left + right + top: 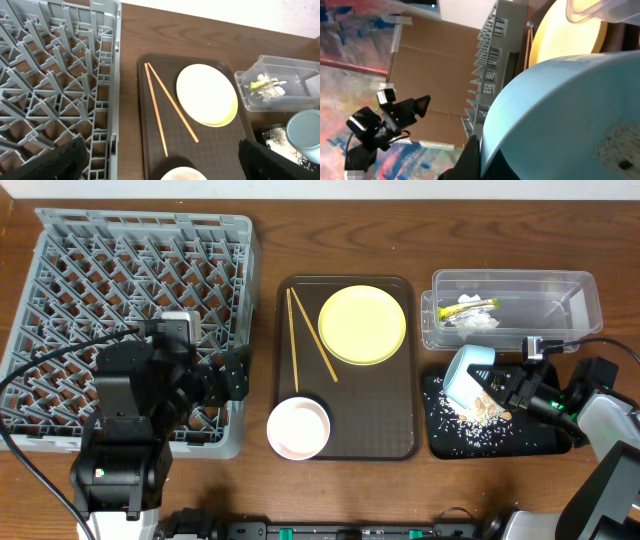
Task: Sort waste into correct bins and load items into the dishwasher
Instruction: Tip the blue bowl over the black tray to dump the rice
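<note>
Holding the blue bowl tipped over the black tray, my right gripper clamps its rim so scraps spill onto the tray; my left gripper hangs wide open, well left of it.

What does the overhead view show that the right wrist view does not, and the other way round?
Only overhead: the white bowl and the snack wrapper. Only right wrist: a brown cardboard sheet beyond the rack. Both: the tilted light blue bowl, the yellow plate, the chopsticks and the grey dish rack.
</note>
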`<state>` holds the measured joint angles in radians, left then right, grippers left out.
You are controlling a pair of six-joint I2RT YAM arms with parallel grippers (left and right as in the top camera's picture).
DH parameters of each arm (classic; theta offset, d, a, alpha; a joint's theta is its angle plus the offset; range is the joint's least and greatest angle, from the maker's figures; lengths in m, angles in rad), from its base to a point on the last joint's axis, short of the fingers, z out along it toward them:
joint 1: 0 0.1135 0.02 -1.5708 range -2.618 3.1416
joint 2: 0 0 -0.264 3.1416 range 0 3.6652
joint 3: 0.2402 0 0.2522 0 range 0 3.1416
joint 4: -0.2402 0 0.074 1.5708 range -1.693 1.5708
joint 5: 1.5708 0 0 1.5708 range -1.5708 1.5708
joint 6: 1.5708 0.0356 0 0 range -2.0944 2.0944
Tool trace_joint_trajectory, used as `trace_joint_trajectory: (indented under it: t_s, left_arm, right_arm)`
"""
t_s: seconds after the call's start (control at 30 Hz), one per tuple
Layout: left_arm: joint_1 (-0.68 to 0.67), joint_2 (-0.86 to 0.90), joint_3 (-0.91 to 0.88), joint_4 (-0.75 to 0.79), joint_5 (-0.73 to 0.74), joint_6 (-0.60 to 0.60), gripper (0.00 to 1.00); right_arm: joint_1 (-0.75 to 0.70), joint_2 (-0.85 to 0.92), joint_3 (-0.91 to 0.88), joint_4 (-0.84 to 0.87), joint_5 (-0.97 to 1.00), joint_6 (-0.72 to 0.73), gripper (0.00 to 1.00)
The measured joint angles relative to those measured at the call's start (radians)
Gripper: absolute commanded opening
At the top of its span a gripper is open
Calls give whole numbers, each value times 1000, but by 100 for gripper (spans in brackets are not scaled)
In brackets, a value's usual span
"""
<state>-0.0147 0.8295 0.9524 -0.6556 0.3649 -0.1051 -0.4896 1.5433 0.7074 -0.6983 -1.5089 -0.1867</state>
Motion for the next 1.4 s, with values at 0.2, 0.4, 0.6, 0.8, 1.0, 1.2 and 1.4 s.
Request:
trace_joint_trajectory:
  t_s: [0.2, 0.4, 0.6, 0.8, 1.0, 1.2, 1.4]
  left_arm:
    - [0, 0, 0, 0, 0, 0, 98]
    - [0, 0, 0, 0, 0, 0, 98]
    - [0, 0, 0, 0, 0, 0, 97]
    - [0, 0, 0, 0, 0, 0, 97]
    - [0, 0, 0, 0, 0, 0, 97]
    - [0, 0, 0, 0, 0, 0, 98]
    - [0, 0, 0, 0, 0, 0, 97]
  right_arm:
    - [1, 0, 0, 12, 35, 37, 1]
    - [34, 0, 0, 33, 31, 48, 1]
    - [62, 0, 0, 51, 30, 54, 1]
    - [95, -2, 0, 77, 23, 47, 1]
    - [96, -4, 0, 88, 106, 143, 1]
    - [96, -5, -1, 116, 156, 249, 1]
    - [106, -6, -3, 176, 77, 216, 1]
